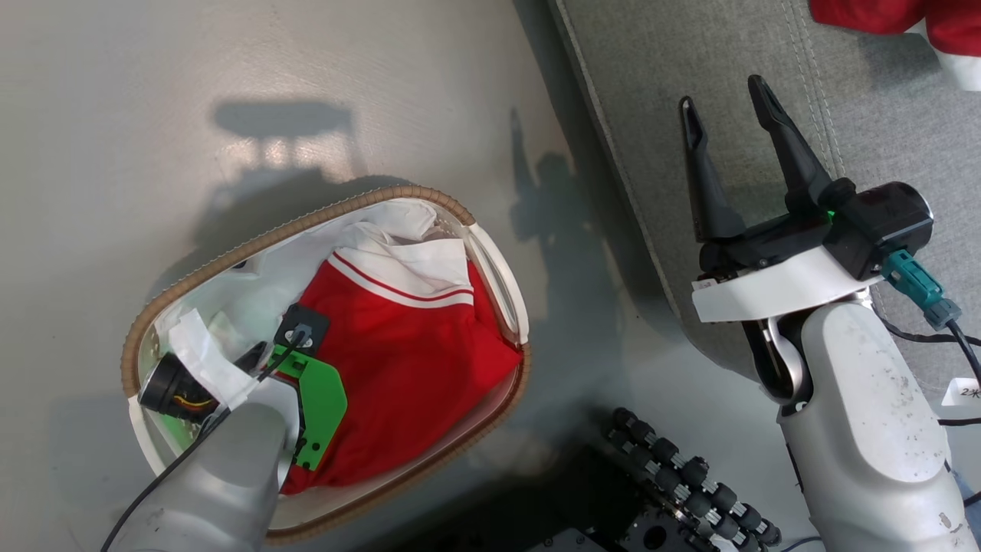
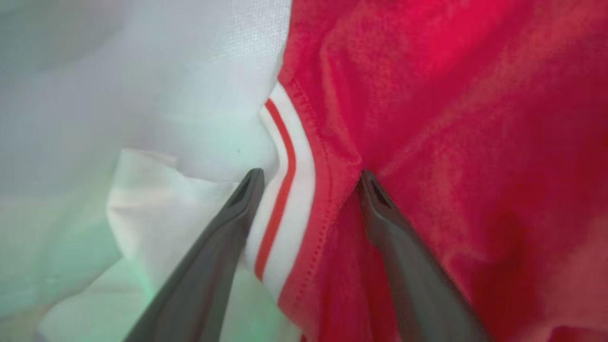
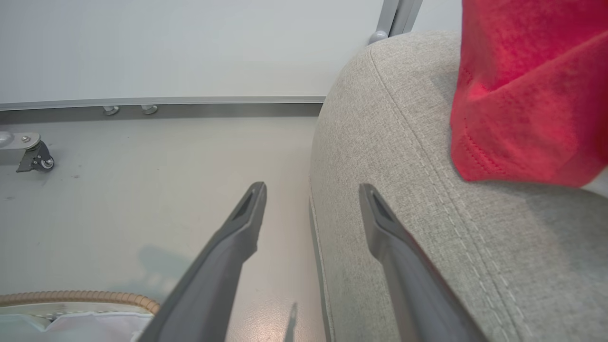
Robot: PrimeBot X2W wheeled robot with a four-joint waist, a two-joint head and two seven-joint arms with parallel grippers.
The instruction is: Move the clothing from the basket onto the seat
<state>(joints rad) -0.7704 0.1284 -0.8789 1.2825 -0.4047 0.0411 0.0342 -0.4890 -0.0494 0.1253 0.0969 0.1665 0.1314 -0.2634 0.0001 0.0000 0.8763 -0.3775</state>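
The pale floor bears the basket, just beside the seat holding red clothing.

The right gripper holds its fingers spread, one over the floor, one over the grey seat; red clothing lies on the seat; the basket rim shows lower left.

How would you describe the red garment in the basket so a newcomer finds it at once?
On the grey floor left of the seat stands the cream basket with a brown rim. The red garment fills its right half, beside crumpled white fabric. Its white hem with thin red stripes sets it apart.
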